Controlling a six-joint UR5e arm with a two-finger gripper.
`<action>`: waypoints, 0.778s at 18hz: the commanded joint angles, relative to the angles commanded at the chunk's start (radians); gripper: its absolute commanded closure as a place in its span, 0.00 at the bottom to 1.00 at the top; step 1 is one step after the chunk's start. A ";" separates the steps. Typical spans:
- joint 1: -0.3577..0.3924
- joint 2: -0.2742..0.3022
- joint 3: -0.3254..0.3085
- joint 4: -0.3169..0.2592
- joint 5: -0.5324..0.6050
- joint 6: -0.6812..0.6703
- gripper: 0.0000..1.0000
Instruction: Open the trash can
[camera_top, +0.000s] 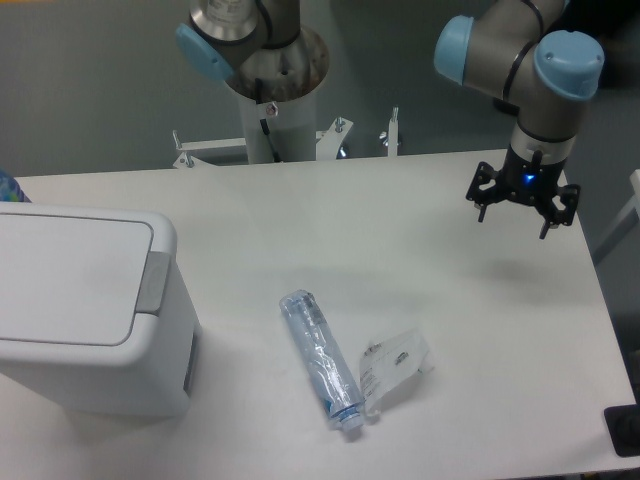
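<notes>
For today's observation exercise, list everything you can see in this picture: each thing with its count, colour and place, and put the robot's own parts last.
trash can: one, white with a grey push tab, lid shut, at the table's left edge.
bottle: one, clear plastic, lying on its side near the table's middle front.
plastic wrapper: one, clear with a white label, right beside the bottle.
table: one, white, filling most of the view.
robot arm: one, grey with light blue caps, top right.
gripper: one, black, open, held above the table's right side.
</notes>
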 joint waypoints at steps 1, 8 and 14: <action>0.000 0.000 0.000 0.000 0.002 0.000 0.00; -0.037 0.012 0.015 -0.006 -0.006 0.006 0.00; -0.038 0.051 -0.003 -0.008 -0.095 -0.121 0.00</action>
